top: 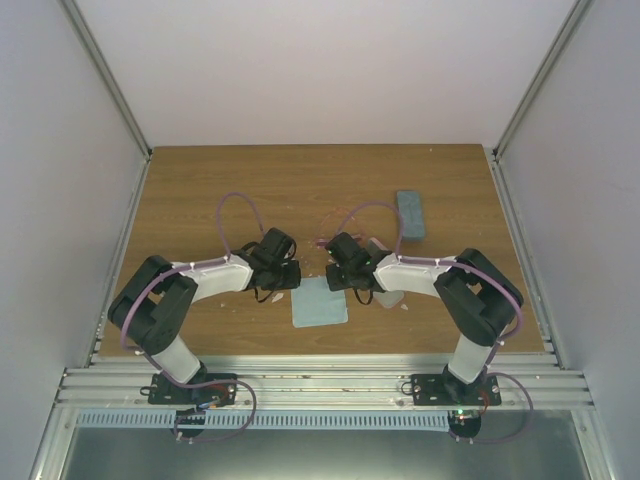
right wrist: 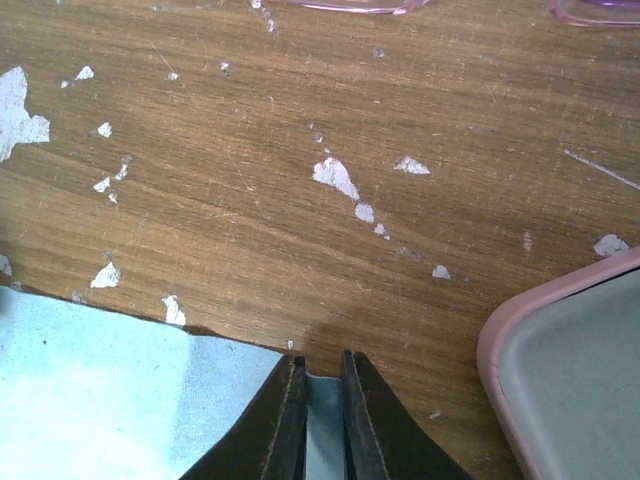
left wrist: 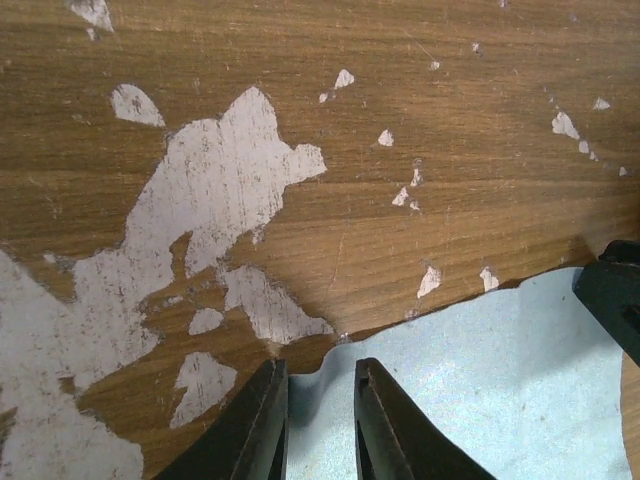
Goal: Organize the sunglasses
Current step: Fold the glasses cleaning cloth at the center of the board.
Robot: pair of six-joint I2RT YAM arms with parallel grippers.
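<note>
The right wrist view showed the thin pink-framed sunglasses [right wrist: 345, 5], cut off at its far edge, lying on the worn wooden table [right wrist: 250, 170] beyond the pink-rimmed oblong case [right wrist: 488, 350] at near right; only the top view showed the blue-grey oblong case [top: 410, 213] far right. The right gripper [right wrist: 322, 395] had its jaws almost closed on a corner of the light blue cloth [right wrist: 90, 380], while the left gripper [left wrist: 320, 415] kept a narrow gap over the cloth's far edge, and I could not tell whether it gripped. Thin dark loops [top: 263, 293] beneath the left gripper were too small to identify
</note>
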